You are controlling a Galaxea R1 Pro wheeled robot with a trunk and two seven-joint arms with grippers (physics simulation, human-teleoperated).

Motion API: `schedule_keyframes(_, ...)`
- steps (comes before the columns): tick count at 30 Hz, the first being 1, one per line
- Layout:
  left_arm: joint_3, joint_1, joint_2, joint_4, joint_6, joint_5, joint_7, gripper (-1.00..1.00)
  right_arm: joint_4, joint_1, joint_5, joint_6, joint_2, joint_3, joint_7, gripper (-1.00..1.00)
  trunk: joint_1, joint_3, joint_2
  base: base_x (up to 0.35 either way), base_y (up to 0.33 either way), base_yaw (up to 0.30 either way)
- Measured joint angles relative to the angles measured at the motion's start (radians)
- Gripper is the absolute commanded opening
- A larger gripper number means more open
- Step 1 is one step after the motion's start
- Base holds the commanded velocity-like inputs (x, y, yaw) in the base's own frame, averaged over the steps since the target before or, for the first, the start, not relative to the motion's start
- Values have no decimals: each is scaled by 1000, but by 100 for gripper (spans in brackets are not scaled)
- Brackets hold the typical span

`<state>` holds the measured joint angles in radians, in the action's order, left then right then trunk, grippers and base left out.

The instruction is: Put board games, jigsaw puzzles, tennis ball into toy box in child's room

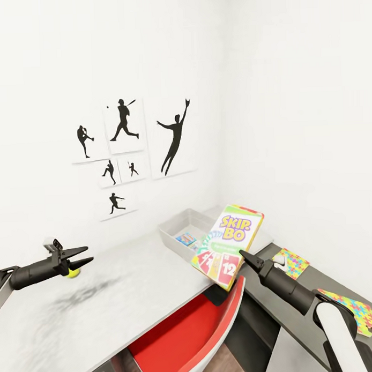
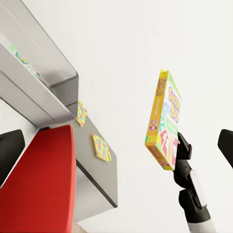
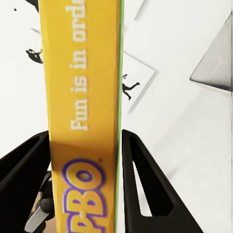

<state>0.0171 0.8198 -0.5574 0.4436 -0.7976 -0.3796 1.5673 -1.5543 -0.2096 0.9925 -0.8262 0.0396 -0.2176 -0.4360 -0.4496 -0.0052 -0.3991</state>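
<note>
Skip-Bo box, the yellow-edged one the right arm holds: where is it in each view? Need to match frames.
Head view: yellow-edged Skip-Bo box right of centre, tilted, above the grey toy box.
Left wrist view: right of centre, edge-on, on the black right gripper.
Right wrist view: yellow edge runs up the middle between the two fingers.
Shared landmark: the silhouette posters, in head and right wrist views.

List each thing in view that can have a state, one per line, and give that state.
Skip-Bo box: lifted, tilted, clamped in right claw.
Toy box: open, on the table, something colourful inside.
Tennis ball: at the left claw tips.
Left claw: jaws slightly parted.
Two jigsaw puzzles: flat on the table, outside the box.
</note>
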Motion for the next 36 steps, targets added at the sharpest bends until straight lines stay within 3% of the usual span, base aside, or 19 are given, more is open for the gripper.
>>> schedule_keyframes(11, -6, -23, 4, 0, -15, -5, 0, 100, -1, -9, 8, -7, 11, 0, 107, -100, 0, 0, 0, 8, 0, 0)
schedule_keyframes(36, -5, -24, 9, 0, -11, -6, 0, 100, 0, -9, 10, -10, 12, 1, 113, -100, 0, 0, 0, 134, -15, 0)
